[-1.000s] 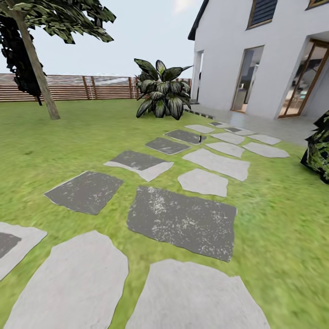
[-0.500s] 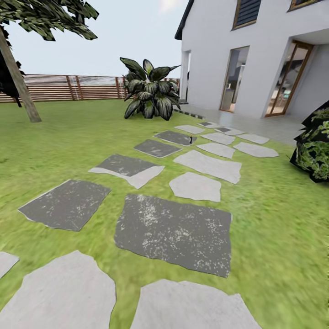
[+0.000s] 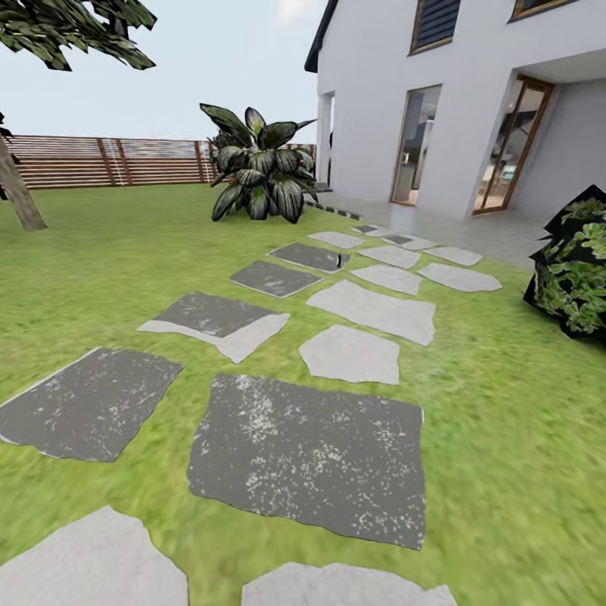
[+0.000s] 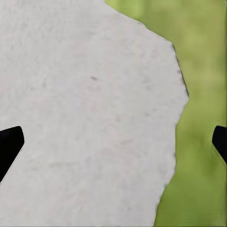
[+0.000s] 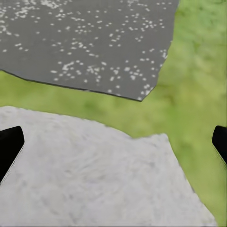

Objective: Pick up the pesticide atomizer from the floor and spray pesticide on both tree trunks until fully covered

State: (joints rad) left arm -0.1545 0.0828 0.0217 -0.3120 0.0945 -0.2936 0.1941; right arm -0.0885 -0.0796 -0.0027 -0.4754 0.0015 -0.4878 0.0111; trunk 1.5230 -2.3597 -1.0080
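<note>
I see left end effector [image 4: 113, 142] wide open, empty, over pale slab [image 4: 85, 118]; right end effector [image 5: 113, 142] same, grass [image 5: 198, 94] beside.

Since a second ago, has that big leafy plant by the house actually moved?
No. The leafy plant keeps its place against the fence and the house; everything slid left together, so the camera turned.
</note>
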